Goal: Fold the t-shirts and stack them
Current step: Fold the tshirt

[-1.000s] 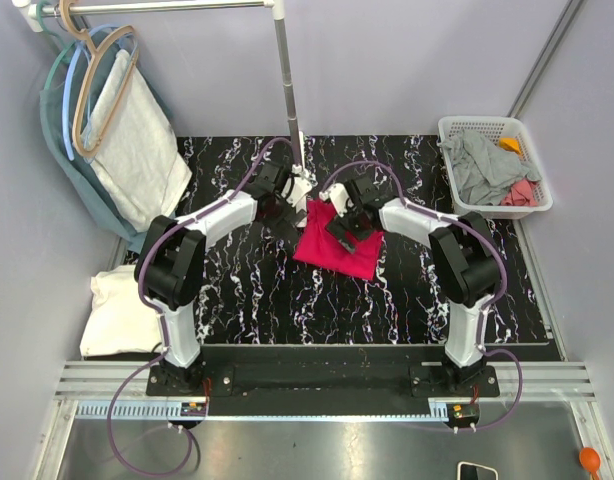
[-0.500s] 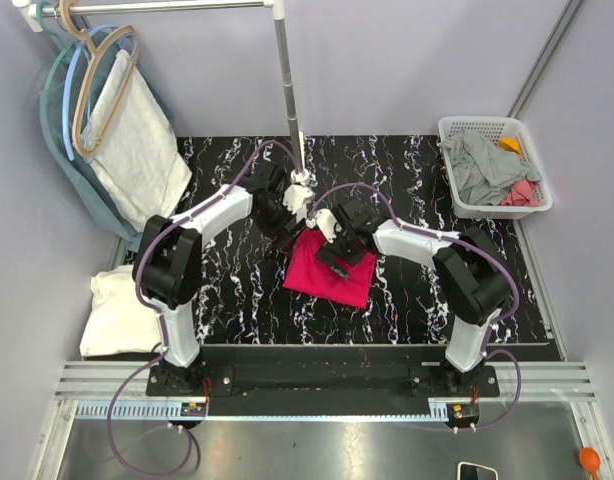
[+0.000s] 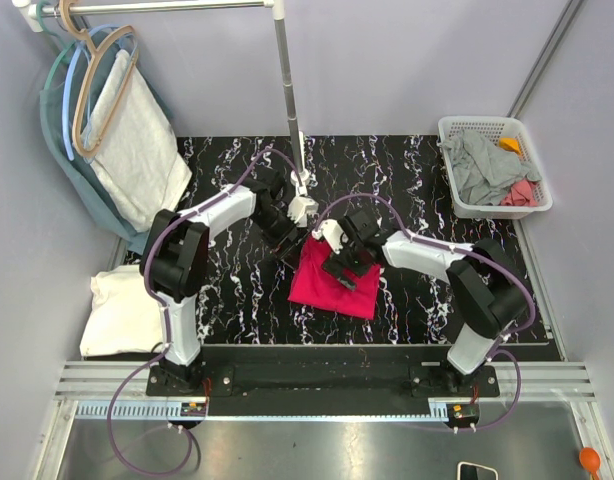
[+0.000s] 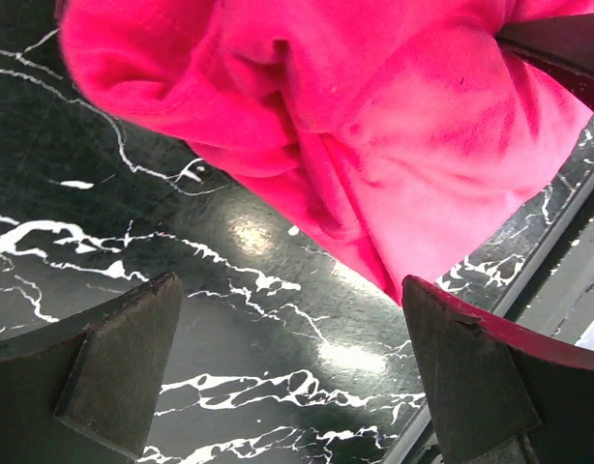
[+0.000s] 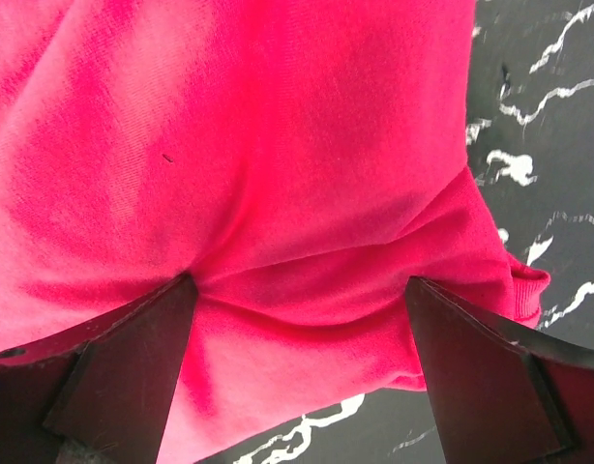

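Observation:
A bright crimson t-shirt [image 3: 337,290] lies folded in a small rectangle on the black marbled table [image 3: 237,290]. My right gripper [image 3: 345,266] rests on its far part, jaws open, with red cloth [image 5: 278,145] spanning the gap between the fingers [image 5: 123,372]. My left gripper [image 3: 291,244] is open at the shirt's far left corner, over bare table, with the bunched red edge [image 4: 374,145] just beyond its fingertips [image 4: 476,387]. A folded cream-white t-shirt [image 3: 117,310] lies off the table's left edge.
A white basket [image 3: 449,128] at the back right holds grey [image 3: 482,165] and pink [image 3: 522,192] garments. A metal rack pole [image 3: 287,90] stands behind the grippers. On the left, hangers carry a pale cloth [image 3: 137,150] and a teal garment [image 3: 92,200].
The red shirt has slid toward the near edge of the table. Both grippers came nearer with it, the right one staying on top of it.

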`<state>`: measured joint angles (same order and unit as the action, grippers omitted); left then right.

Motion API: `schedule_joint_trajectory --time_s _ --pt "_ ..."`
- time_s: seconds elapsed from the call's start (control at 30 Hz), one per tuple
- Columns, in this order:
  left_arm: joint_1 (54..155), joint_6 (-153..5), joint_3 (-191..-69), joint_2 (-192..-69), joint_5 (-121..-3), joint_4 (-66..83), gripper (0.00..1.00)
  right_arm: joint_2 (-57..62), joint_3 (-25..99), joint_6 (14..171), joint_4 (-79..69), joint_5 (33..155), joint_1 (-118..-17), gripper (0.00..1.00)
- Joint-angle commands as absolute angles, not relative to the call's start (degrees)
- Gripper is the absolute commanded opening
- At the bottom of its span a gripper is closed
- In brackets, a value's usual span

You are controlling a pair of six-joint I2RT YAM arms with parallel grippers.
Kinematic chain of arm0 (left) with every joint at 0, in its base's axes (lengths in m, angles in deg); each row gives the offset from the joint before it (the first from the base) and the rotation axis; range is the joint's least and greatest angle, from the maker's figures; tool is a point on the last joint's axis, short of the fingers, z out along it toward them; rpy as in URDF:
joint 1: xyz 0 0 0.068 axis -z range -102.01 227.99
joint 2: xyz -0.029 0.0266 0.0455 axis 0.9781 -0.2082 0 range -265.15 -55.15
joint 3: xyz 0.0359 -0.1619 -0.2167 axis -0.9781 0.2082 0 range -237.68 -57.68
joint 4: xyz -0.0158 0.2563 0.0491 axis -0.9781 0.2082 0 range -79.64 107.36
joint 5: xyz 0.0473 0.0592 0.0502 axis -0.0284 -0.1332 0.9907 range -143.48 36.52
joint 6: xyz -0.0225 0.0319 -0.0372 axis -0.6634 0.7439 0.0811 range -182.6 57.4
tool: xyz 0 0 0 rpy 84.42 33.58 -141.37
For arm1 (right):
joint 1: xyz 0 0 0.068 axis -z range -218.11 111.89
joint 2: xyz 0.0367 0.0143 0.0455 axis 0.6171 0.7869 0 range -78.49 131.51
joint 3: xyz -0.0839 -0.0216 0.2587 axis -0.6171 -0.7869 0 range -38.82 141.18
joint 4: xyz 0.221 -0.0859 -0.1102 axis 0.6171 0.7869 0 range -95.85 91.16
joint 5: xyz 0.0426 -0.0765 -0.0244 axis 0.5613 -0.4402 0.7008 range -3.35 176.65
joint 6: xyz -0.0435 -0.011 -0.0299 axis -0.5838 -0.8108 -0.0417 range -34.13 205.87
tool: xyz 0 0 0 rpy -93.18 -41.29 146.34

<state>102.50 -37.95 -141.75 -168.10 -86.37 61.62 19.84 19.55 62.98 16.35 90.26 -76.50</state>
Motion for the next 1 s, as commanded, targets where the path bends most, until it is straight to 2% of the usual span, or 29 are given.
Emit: schedule_joint_trajectory --time_s 0.0,0.5,0.97 --pt "102.5 -38.0 -142.1 -167.1 -89.3 61.0 0.99 16.9 17.9 62.5 19.3 87.2 -77.2 1.0" --pt "102.5 -41.6 -137.6 -165.2 -87.6 57.9 0.99 3.7 12.7 63.2 22.3 83.8 -77.2 1.0" --pt "105.6 -45.5 -138.8 -164.8 -88.6 57.8 0.99 7.2 8.3 58.6 19.1 83.3 -77.2 1.0"
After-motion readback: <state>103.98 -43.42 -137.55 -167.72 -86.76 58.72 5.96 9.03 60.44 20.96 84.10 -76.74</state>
